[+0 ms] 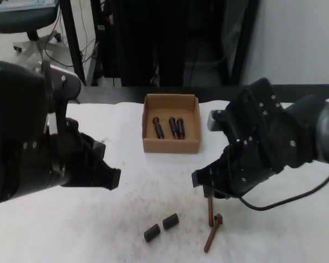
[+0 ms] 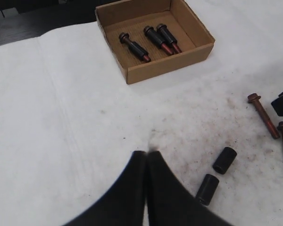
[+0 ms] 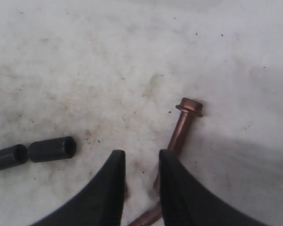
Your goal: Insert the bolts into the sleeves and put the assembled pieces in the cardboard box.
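Note:
The cardboard box (image 1: 171,145) stands at the back edge of the bench, and three bolts in sleeves (image 2: 155,38) lie in it. Two loose black sleeves (image 1: 161,227) lie side by side near the front edge, also seen as sleeves (image 2: 216,174) beside my left gripper (image 2: 146,153), which is shut and empty above the white cloth. Two loose copper bolts (image 1: 212,224) lie to the right of the sleeves. My right gripper (image 3: 140,155) hovers low over them, slightly open with nothing between its fingers. One bolt (image 3: 184,125) runs under one finger; the sleeves (image 3: 52,148) lie off to the side.
A white stained cloth (image 1: 126,137) covers the bench. Both arms hang over it, the left gripper (image 1: 114,178) and the right gripper (image 1: 200,178) flanking the loose parts. Dark frame posts and an office chair (image 1: 22,16) stand behind the bench.

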Tool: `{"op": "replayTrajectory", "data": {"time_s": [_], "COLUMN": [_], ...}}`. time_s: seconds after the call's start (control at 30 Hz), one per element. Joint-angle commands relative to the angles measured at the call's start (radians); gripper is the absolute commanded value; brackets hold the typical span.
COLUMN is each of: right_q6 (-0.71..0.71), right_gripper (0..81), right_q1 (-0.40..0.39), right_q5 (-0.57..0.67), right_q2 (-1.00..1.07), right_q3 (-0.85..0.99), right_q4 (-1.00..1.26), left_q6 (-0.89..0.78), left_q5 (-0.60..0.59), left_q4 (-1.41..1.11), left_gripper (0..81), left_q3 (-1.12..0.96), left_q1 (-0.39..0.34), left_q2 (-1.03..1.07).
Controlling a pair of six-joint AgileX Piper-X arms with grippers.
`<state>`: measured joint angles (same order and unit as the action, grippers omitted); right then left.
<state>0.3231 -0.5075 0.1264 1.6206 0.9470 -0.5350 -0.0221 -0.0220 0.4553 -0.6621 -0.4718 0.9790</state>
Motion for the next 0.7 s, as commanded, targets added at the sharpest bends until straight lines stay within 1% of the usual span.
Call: {"op": "replayTrajectory", "data": {"time_s": [0.0,0.23,0.33,0.47,0.67], "right_q6": [0.007,-0.003,-0.005,-0.059,-0.063], "right_gripper": [23.7,23.7,23.7,23.7,23.7], "right_q1": [0.001,0.025,0.034,0.034,0.029], "right_q5": [-0.007,-0.027,-0.023,-0.023,-0.023], "right_q2": [0.037,0.084,0.097,0.101,0.101], "right_q3": [0.051,0.108,0.108,0.108,0.108], "right_q4": [-0.008,-0.013,-0.062,-0.148,-0.159], "left_q6": [0.001,0.001,0.001,0.001,-0.001], "left_q5": [0.013,0.013,0.013,0.013,0.013], "left_q4": [0.004,0.005,0.005,0.005,0.005], "left_gripper": [0.3,0.3,0.3,0.3,0.3], "left_q3": [0.014,0.017,0.017,0.017,0.016], "left_q1": [0.003,0.003,0.003,0.003,0.003], "left_q2": [-0.005,-0.005,-0.005,-0.005,-0.005]}}
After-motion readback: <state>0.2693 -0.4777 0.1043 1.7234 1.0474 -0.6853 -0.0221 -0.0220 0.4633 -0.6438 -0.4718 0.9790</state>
